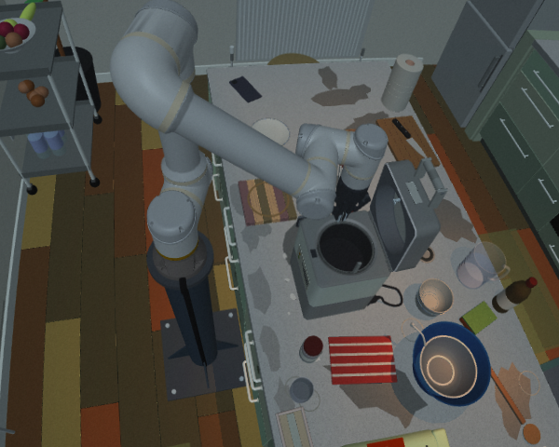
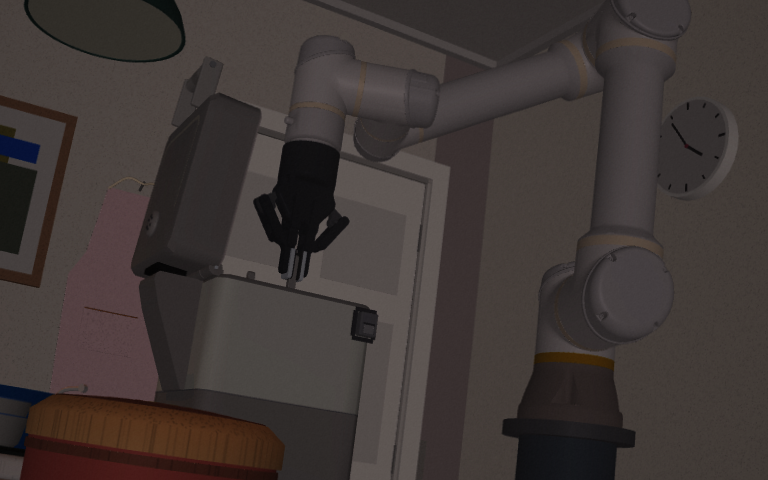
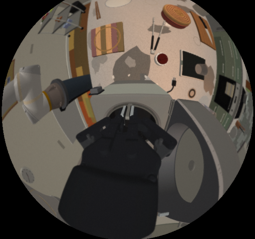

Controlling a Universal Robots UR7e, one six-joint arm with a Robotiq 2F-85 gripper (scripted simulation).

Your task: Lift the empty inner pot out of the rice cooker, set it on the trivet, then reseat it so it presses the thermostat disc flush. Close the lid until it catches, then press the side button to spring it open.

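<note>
In the middle of the counter stands the grey rice cooker (image 1: 340, 262) with its lid (image 1: 405, 216) swung up on the right. The dark inner pot (image 1: 346, 248) sits inside the body. A small upright tab (image 2: 289, 282) sticks up from the pot's rim at the back. My gripper (image 2: 294, 272) hangs straight down over that back rim, and its fingers are closed on the tab. The side button (image 2: 364, 325) is a dark square on the cooker's wall facing the arm's base. The round pale trivet (image 3: 176, 15) lies on the counter beyond the cooker.
Behind the cooker lie a striped mat (image 1: 265, 202), the pale trivet (image 1: 271, 131), a phone (image 1: 245, 89) and a paper towel roll (image 1: 403, 83). In front sit a red striped cloth (image 1: 362, 359), a jar (image 1: 312, 347), a small bowl (image 1: 434, 297) and a blue bowl (image 1: 451, 365).
</note>
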